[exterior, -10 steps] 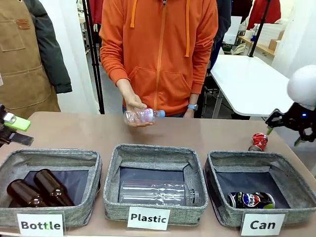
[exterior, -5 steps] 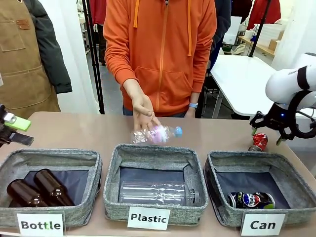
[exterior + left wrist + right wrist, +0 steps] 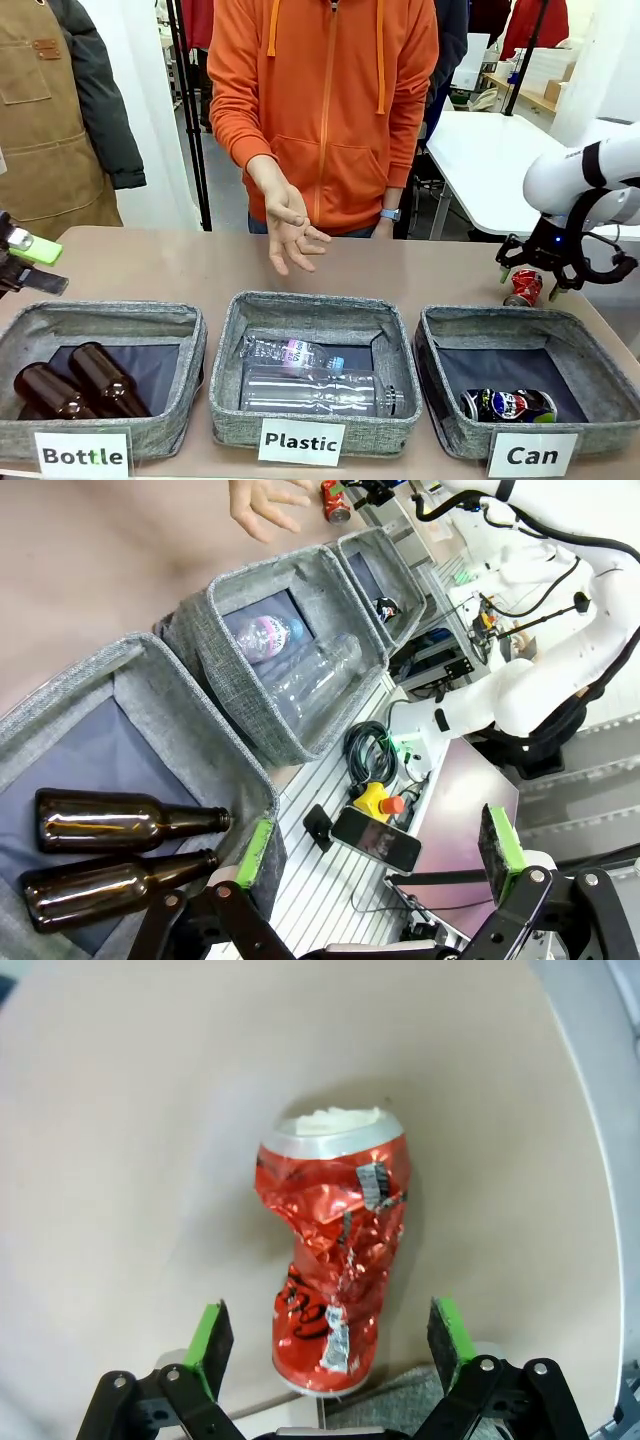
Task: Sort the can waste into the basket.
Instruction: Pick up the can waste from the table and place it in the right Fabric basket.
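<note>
Hovering over the red can [image 3: 335, 1265], the right gripper [image 3: 541, 277] had its jaws spread wide, one green pad on either side of the crushed can and neither touching it. That can lay on the table [image 3: 180, 270] just beyond the far rim of the basket [image 3: 600, 385] labelled "Can", where the dark printed can [image 3: 508, 405] already rested. At the table's left edge, the left gripper [image 3: 375, 852] also stood open, holding nothing.
</note>
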Controlling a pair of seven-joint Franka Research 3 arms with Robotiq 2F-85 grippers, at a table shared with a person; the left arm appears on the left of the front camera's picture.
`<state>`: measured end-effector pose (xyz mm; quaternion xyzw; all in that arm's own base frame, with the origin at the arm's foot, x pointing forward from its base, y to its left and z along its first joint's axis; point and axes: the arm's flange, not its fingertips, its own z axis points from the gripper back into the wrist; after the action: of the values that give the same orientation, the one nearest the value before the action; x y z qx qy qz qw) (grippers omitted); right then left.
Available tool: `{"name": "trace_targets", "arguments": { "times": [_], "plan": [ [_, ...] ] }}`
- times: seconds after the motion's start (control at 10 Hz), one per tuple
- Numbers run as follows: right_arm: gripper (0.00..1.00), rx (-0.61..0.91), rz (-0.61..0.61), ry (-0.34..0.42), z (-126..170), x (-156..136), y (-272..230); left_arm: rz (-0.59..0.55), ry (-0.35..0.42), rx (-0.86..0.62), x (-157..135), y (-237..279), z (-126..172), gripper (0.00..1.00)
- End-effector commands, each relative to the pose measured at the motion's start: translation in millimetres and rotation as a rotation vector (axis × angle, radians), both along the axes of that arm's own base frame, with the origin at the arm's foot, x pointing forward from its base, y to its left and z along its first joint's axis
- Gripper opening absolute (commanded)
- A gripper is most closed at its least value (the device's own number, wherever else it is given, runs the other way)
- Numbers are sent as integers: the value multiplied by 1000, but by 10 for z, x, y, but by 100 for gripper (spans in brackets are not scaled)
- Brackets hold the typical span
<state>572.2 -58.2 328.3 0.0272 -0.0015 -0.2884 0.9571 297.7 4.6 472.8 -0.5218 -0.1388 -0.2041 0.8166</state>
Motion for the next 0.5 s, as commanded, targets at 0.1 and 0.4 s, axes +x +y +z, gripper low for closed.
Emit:
{"name": "trace_targets", "arguments": {
  "times": [0.1, 0.4],
  "plan": [
    [100, -26, 1, 17, -173, 156, 12, -2, 7, -7, -27, 8, 8, 100],
    [79, -38, -22, -16, -144, 124, 2, -2, 7, -7, -27, 8, 8, 100]
  ]
}}
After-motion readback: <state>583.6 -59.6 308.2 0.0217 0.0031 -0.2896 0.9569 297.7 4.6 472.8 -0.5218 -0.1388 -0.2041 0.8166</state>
